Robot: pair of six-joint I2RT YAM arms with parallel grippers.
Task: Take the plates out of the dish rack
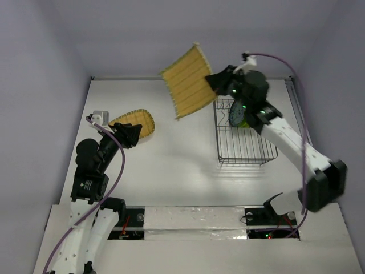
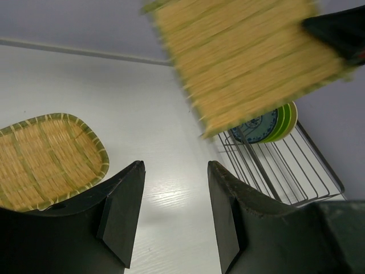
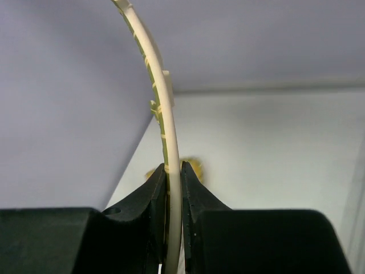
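Observation:
My right gripper [image 1: 214, 84] [image 3: 173, 166] is shut on the rim of a square woven bamboo plate [image 1: 187, 80] [image 2: 251, 57] [image 3: 166, 114]. It holds the plate tilted in the air, above and left of the dish rack [image 1: 245, 151] [image 2: 296, 177]. In the rack's far end a lime green plate [image 1: 242, 119] [image 2: 291, 119] stands on edge, with a blue-patterned plate [image 1: 234, 112] [image 2: 259, 127] in front of it. My left gripper [image 1: 136, 133] [image 2: 174, 165] hangs open and empty over the table beside an oval bamboo plate [image 1: 140, 121] [image 2: 48, 157].
The dark wire rack stands at the right side of the white table [image 1: 171, 160], near the right wall. The oval bamboo plate lies flat at the far left. The small grey block [image 1: 100, 116] at the left is the camera on my left wrist.

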